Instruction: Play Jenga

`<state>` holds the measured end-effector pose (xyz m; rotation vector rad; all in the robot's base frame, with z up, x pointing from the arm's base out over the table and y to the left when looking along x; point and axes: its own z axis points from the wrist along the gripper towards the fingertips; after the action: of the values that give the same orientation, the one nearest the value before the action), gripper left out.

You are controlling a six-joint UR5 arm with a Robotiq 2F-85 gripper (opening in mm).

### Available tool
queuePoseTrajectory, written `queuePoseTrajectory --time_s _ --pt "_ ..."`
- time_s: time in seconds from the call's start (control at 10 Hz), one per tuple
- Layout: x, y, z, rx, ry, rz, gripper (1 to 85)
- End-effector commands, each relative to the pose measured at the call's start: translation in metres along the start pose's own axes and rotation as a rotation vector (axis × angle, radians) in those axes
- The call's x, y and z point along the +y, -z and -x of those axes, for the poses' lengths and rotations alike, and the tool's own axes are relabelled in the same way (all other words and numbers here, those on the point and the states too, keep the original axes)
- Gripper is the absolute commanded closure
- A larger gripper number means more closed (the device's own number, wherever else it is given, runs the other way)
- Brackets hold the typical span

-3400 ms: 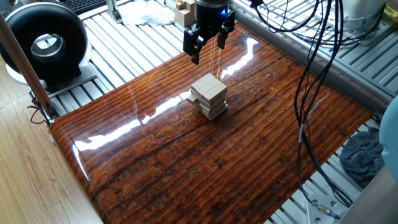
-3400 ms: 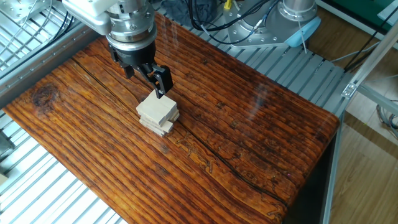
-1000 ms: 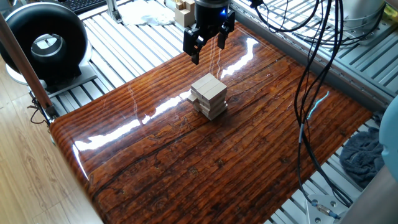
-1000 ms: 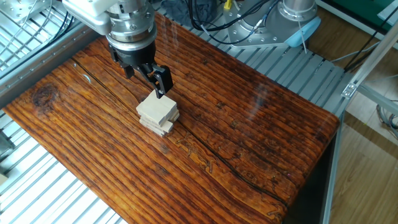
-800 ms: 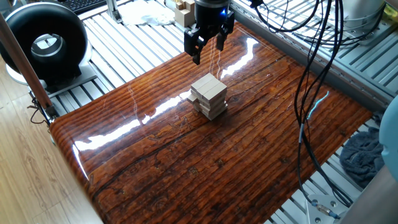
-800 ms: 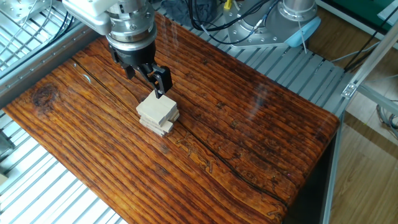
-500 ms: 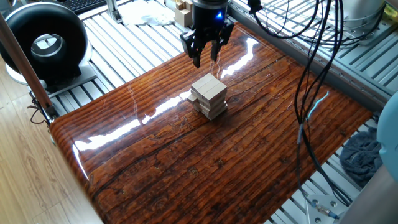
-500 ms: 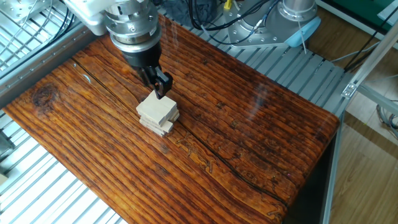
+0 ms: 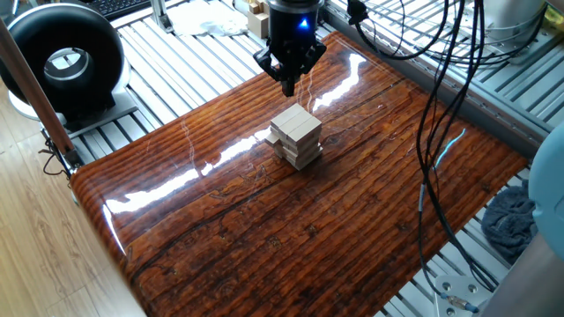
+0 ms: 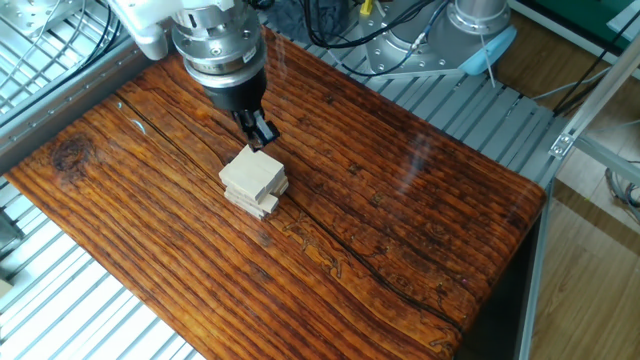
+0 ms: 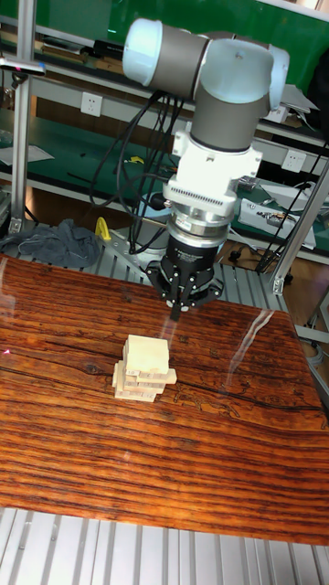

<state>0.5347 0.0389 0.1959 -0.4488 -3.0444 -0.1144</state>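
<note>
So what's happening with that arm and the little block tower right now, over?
Gripper shut, empty, hovering above and behind the Jenga tower. Tower standing, untouched, some blocks poking out. Nothing between them.

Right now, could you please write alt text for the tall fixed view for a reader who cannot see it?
A small tower of pale wooden blocks stands on a glossy reddish-brown wooden table. Just above and behind it hangs the robot arm's black claw, fingers together and holding nothing. Behind them are cables and a green wall.
</note>
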Motion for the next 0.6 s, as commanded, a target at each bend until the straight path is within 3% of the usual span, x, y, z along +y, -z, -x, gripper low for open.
queuePoseTrajectory --time_s 0.0,0.1,0.4,0.5 --pt "0.064 0.011 0.004 -0.016 0.018 0.175 84.3" --pt "0.049 0.007 -0.010 0.045 0.214 0.064 84.3" --pt "0.058 0.004 -0.005 0.020 0.841 -0.128 84.3" --pt "0.074 0.004 -0.007 0.008 1.017 -0.149 84.3"
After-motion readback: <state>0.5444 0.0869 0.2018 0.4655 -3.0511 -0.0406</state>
